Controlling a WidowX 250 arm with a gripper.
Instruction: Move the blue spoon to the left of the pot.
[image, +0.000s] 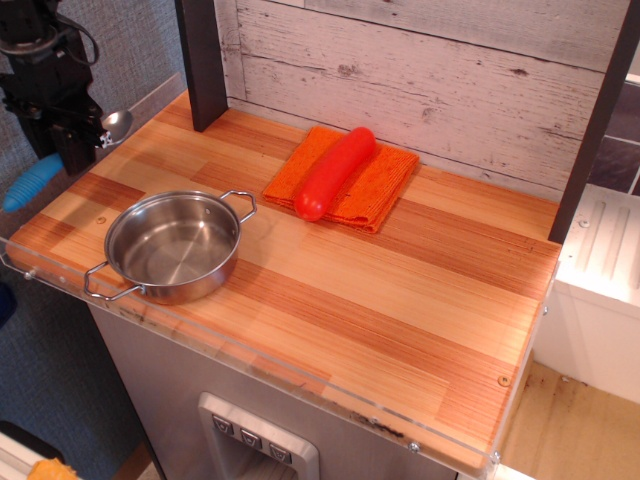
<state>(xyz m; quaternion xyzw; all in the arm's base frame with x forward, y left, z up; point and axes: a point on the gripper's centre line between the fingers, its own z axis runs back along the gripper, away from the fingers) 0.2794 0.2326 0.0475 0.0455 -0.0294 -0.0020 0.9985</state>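
Black robot gripper (72, 150): at the far left edge of the view, above the counter's left rim; its upper part runs out of the top of the picture.
Jaws: closed on the middle of the spoon; the contact itself is lost in the dark body.
Bright-blue-handled spoon with a silver metal bowl (34, 181): held tilted, blue handle sticking out low to the left, shiny bowl showing on the right of the gripper; its mid-section is hidden.
Spoon's place: left of and behind the pot, over the counter's left edge; whether it touches anything cannot be told.
Shallow round stainless-steel pot with two wire loop handles (172, 246): on the front left of the wooden countertop (400, 290), apart from the gripper.
Red sausage-shaped object (334, 172): lying diagonally on a folded orange cloth (380, 187) near the back wall.
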